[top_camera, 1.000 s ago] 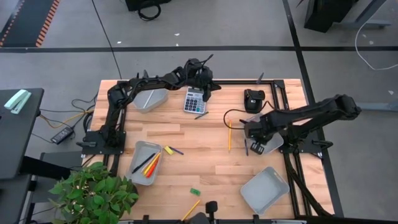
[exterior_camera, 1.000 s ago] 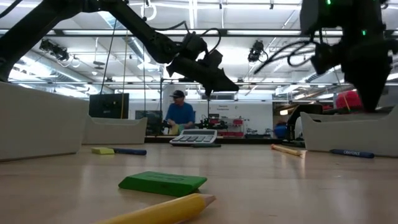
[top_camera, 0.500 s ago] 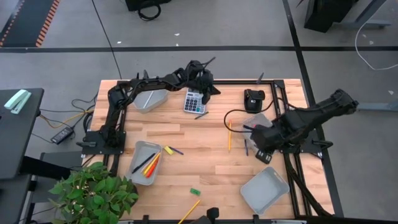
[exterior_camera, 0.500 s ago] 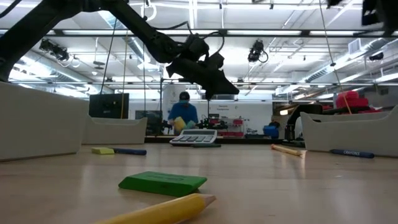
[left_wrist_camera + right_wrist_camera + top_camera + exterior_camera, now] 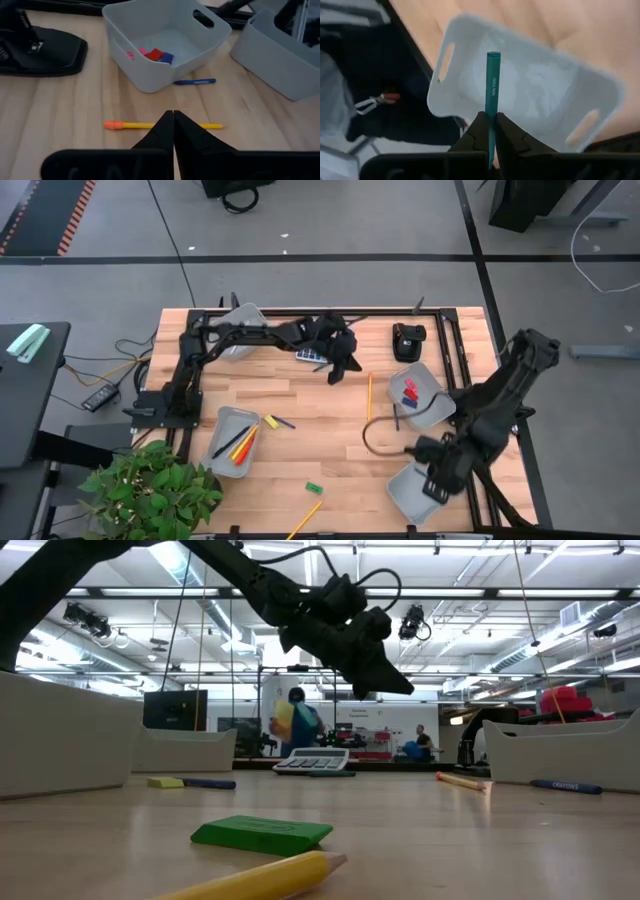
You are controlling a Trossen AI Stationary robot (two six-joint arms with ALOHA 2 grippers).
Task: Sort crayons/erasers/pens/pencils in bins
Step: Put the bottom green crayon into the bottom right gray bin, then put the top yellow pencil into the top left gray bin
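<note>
1. A teal crayon (image 5: 493, 85) is clamped upright between the closed fingers of the right hand (image 5: 491, 131), its free end projecting over the open interior of an otherwise empty bin (image 5: 530, 80).
2. In the high view, the right hand (image 5: 436, 480) hangs over that bin (image 5: 412, 492), which lies at the table's near right corner.
3. The left hand (image 5: 173, 131) is shut on nothing and hovers above a yellow pencil (image 5: 162, 125) with an orange end, lying flat on the table (image 5: 60, 110).
4. Just beyond the pencil, a blue crayon (image 5: 195, 81) lies against the outer wall of the eraser bin (image 5: 165, 45), which holds red, pink and blue erasers (image 5: 155, 54).
5. In the high view, the left hand (image 5: 338, 367) is just beside the calculator (image 5: 310, 356), with the pencil (image 5: 369, 395) near it.
6. A bin at the near left (image 5: 222, 450) holds several coloured sticks; a green eraser (image 5: 313, 488) lies apart on the bare wood.
</note>
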